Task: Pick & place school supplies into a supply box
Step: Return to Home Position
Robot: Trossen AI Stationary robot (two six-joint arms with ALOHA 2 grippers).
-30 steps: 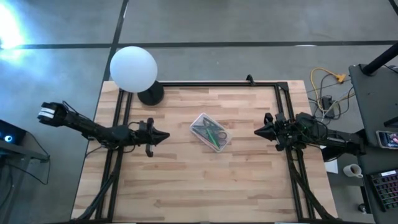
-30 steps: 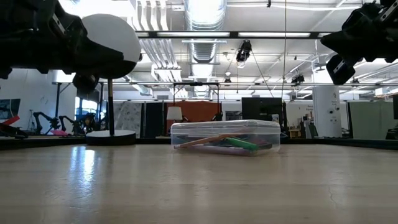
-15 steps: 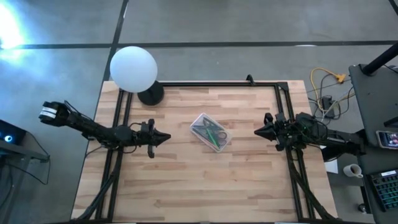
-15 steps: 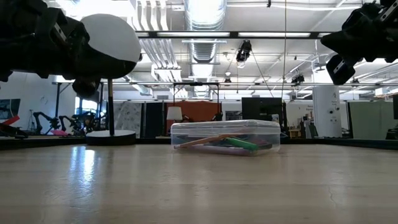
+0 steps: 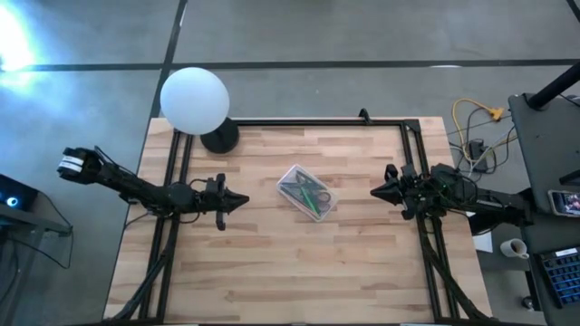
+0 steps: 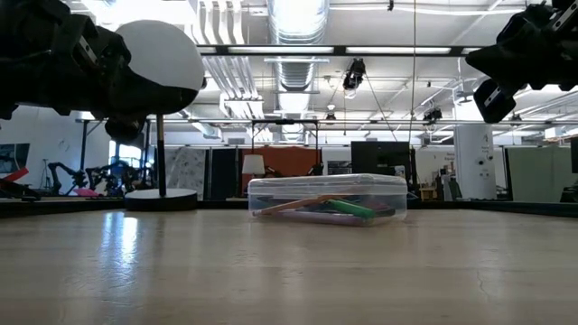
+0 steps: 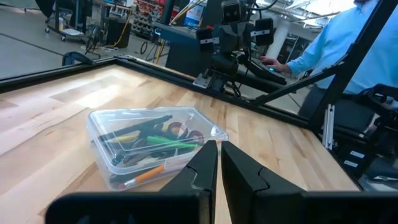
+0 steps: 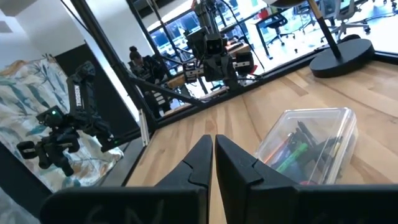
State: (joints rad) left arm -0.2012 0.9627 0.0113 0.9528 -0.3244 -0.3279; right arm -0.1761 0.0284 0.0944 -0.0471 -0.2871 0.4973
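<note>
At the middle of the worktop [image 5: 272, 272] the box [image 5: 306, 191] is seen lying with its lid on. A green marker [image 7: 171, 144], an orange pencil [image 7: 146, 176] and scissors [image 7: 180, 129] are enclosed in it. To either side, well apart from it, the left hand [image 5: 243, 200] and right hand [image 5: 373, 191] are held above the wood, each pinched narrow on nothing.

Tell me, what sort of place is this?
Most likely a robotics lab or workshop: a wooden table with the left arm and right arm at its sides, more robot arms standing in the room behind, and bare ventilation ducts overhead.
</note>
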